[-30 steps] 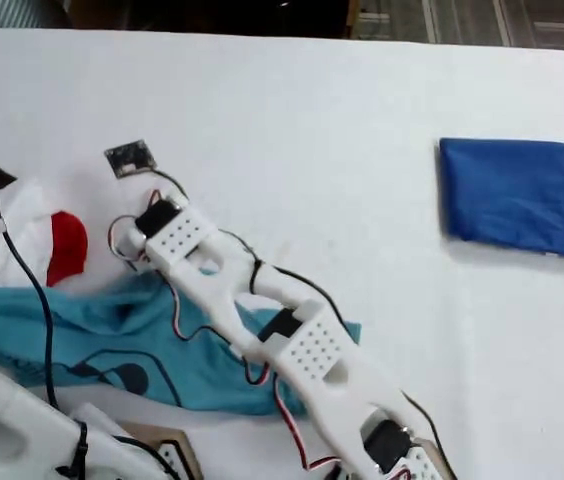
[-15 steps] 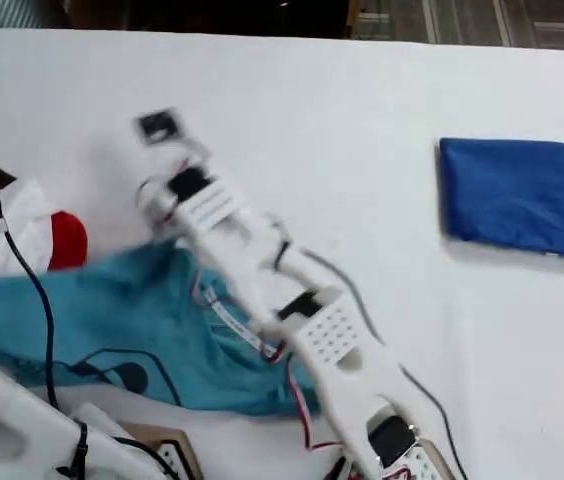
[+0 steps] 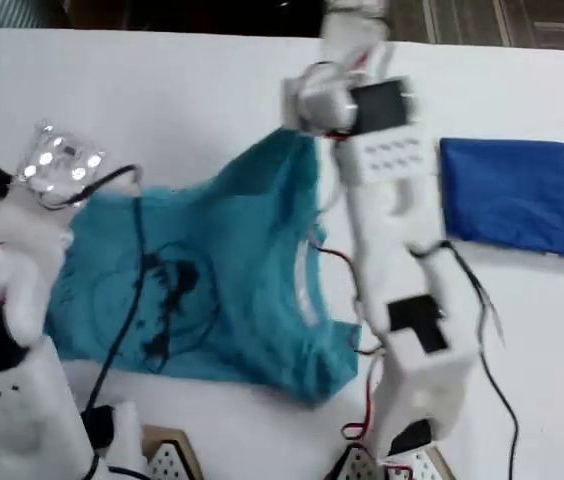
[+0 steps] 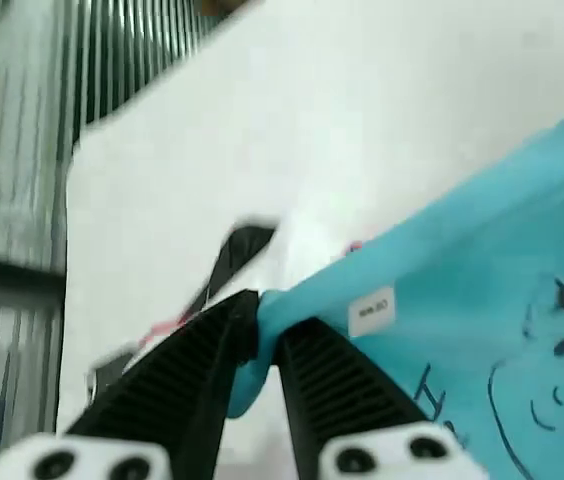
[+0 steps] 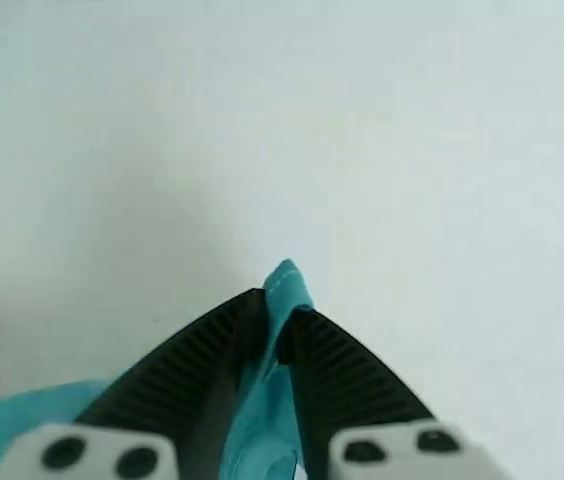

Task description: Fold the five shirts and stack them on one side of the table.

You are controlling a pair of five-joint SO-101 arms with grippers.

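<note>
The teal shirt [image 3: 212, 280] is spread between the two arms over the near left part of the white tabletop [image 3: 162, 80], and its lower hem seems to rest on the surface. The left claw [image 4: 262, 325] is clenched on the edge of the cloth, close to the small white label [image 4: 370, 310]. The right claw [image 5: 277, 320] is clenched on a thin fold at the far corner of the shirt. I judge the cloth to be light, very soft and without any stiffness, so it will sag and wrinkle wherever it is not pulled tight. A thin pinch like these can slip out, so it is better to hold it at a seam or a doubled edge, with both corners kept level. The folded blue shirt [image 3: 517, 195] lies well apart on the right side.
</note>
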